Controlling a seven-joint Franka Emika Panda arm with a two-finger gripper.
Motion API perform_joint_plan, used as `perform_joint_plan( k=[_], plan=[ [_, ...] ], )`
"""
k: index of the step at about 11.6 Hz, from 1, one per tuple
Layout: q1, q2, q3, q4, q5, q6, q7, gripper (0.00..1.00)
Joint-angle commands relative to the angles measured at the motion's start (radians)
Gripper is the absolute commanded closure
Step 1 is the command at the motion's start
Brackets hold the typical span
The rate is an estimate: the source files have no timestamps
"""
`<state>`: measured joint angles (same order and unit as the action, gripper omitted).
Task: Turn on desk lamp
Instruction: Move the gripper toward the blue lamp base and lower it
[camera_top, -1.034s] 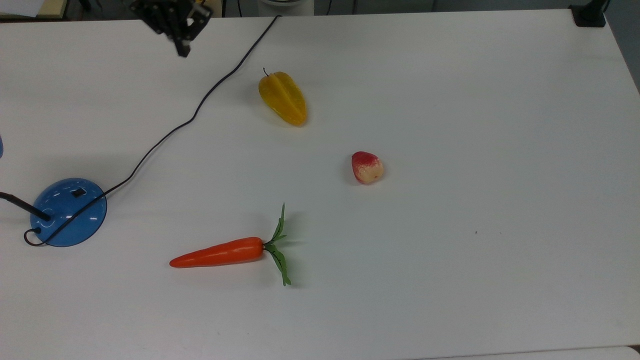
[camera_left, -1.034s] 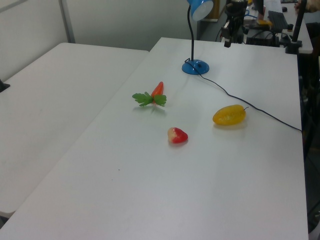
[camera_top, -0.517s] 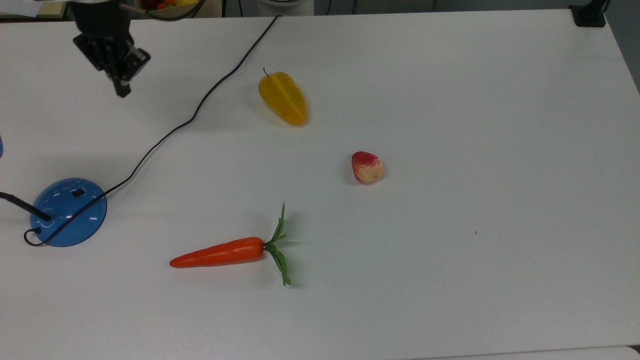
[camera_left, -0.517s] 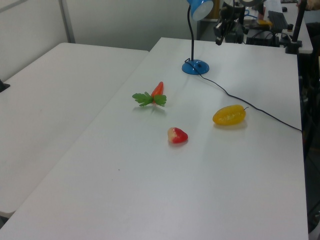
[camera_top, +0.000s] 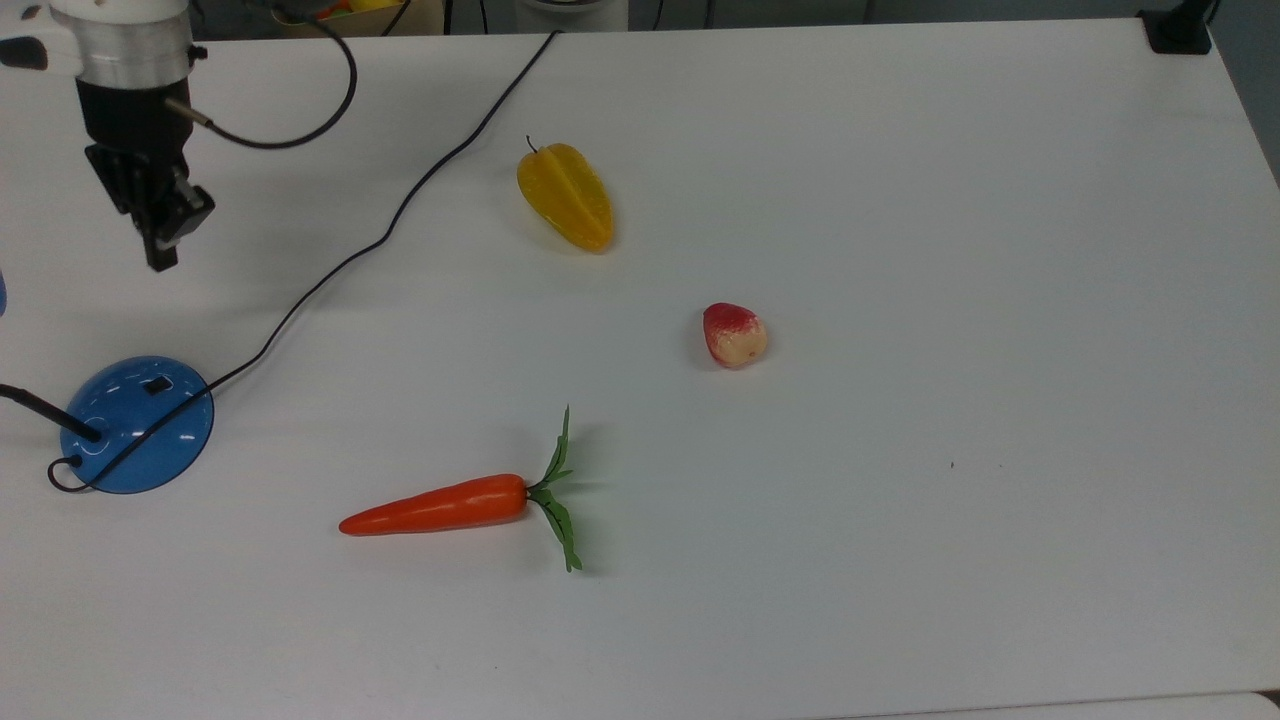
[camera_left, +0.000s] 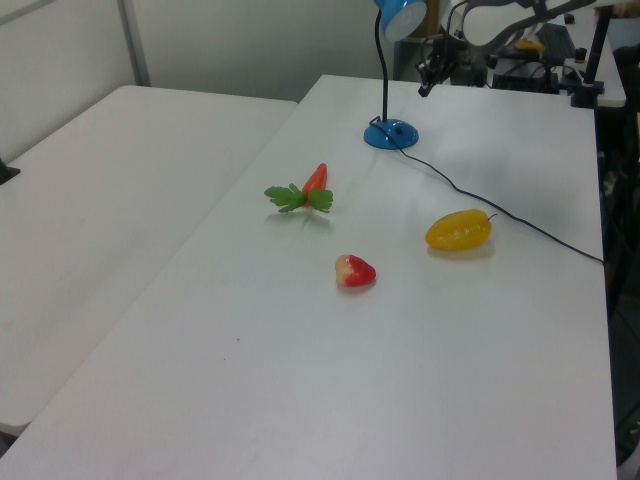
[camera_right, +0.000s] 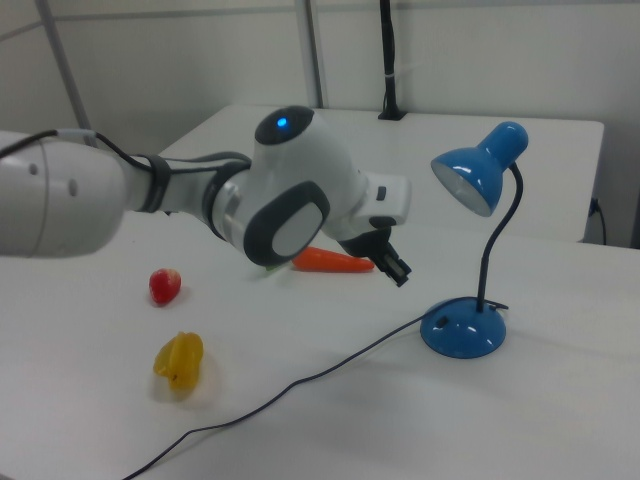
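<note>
The desk lamp stands at the top view's left edge, with a glossy blue dome base (camera_top: 137, 424) that carries a small black switch (camera_top: 158, 384). Its thin black neck rises to a blue shade (camera_right: 480, 170), whose bulb looks unlit. The black cord (camera_top: 400, 215) runs from the base to the table's far edge. My gripper (camera_top: 160, 255) hangs shut and empty, pointing down, above the table a little beyond the base. In the right view the gripper (camera_right: 400, 272) is left of the base (camera_right: 463, 327) and apart from it. The left view has the gripper (camera_left: 425, 88) above and to the right of the base (camera_left: 391, 133).
On the white table lie a yellow starfruit (camera_top: 565, 196), a red-and-cream strawberry (camera_top: 734, 335) and an orange carrot with green leaves (camera_top: 440, 507). A black clamp (camera_top: 1180, 30) sits at the top view's far right corner. A second white table (camera_left: 90, 200) adjoins.
My gripper has moved from the table's far edge toward the top view's left and nearer the lamp base, dropping lower. The lamp, cord and toy foods have not moved.
</note>
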<state>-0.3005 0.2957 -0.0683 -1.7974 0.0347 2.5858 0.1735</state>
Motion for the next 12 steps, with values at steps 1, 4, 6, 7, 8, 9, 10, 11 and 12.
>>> perform_joint_plan(
  k=[1, 4, 6, 7, 8, 9, 10, 11, 12],
  plan=[
    [-0.022, 0.124, 0.027, 0.102, 0.004, 0.083, 0.076, 1.00],
    [-0.022, 0.221, 0.027, 0.180, 0.002, 0.112, 0.093, 1.00],
    [-0.022, 0.258, 0.027, 0.199, 0.001, 0.143, 0.101, 1.00],
    [-0.022, 0.260, 0.027, 0.199, -0.001, 0.155, 0.101, 1.00],
    [-0.023, 0.269, 0.028, 0.199, 0.004, 0.159, 0.107, 1.00],
    [-0.023, 0.273, 0.027, 0.199, 0.004, 0.162, 0.119, 1.00],
    [-0.029, 0.276, 0.028, 0.197, 0.002, 0.163, 0.130, 1.00],
    [-0.031, 0.280, 0.028, 0.197, 0.004, 0.163, 0.135, 1.00],
    [-0.035, 0.281, 0.025, 0.197, 0.005, 0.163, 0.135, 1.00]
  ],
)
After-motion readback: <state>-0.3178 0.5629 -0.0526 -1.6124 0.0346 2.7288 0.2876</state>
